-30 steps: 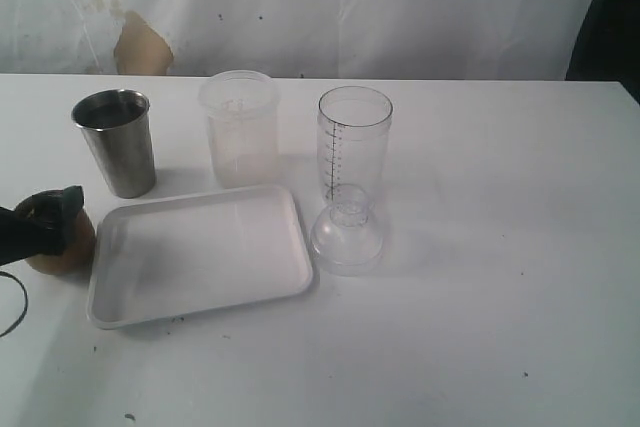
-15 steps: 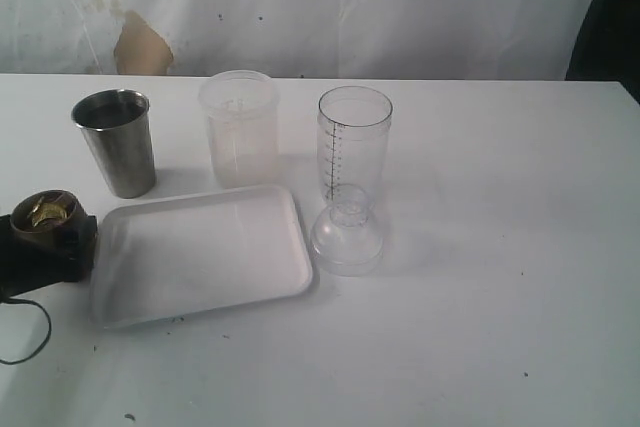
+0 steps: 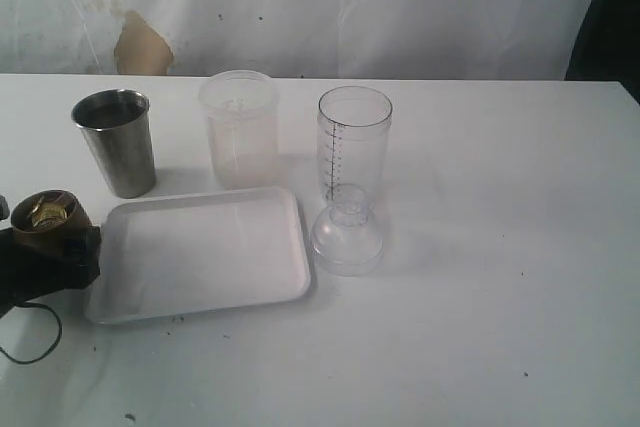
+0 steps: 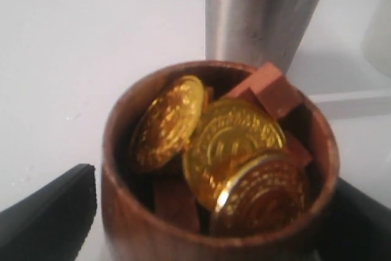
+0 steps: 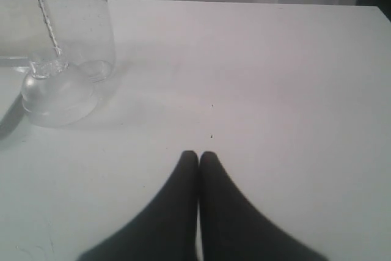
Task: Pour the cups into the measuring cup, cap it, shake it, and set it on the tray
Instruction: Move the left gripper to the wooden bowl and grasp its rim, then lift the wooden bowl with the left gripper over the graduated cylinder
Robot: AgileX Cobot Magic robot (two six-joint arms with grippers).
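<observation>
Bracketing the wooden cup [image 4: 122, 212], the left gripper [image 3: 50, 252] is standing with its jaws spread wide, one finger [image 4: 52, 212] on each side of the cup's rounded wall. One side is looking flush against the wood while a thin sliver of table [image 3: 480, 247] is showing on the other, so I cannot tell whether the jaws are actually squeezing.

The cup is sitting upright between them, long axis vertical and mouth up, carrying gold coins [image 4: 241, 145] and small brown blocks [image 4: 272, 90]. The steel tumbler [image 3: 117, 142] is standing just beyond the jaws, apart from the cup.

The measuring cup [image 3: 354, 142], upright and open-mouthed, is lying well away from these jaws, across the tray [image 3: 200, 292]. Its clear domed cap [image 3: 346, 239] is sitting just beside it. The coming pour is therefore looking like a lift and a carry over the tray.

The left arm seems to be reaching in low over the table. The right gripper [image 5: 198, 154] is hanging over bare table with jaws pressed together, holding nothing. The measuring cup is lying ahead of its tips, well apart.
</observation>
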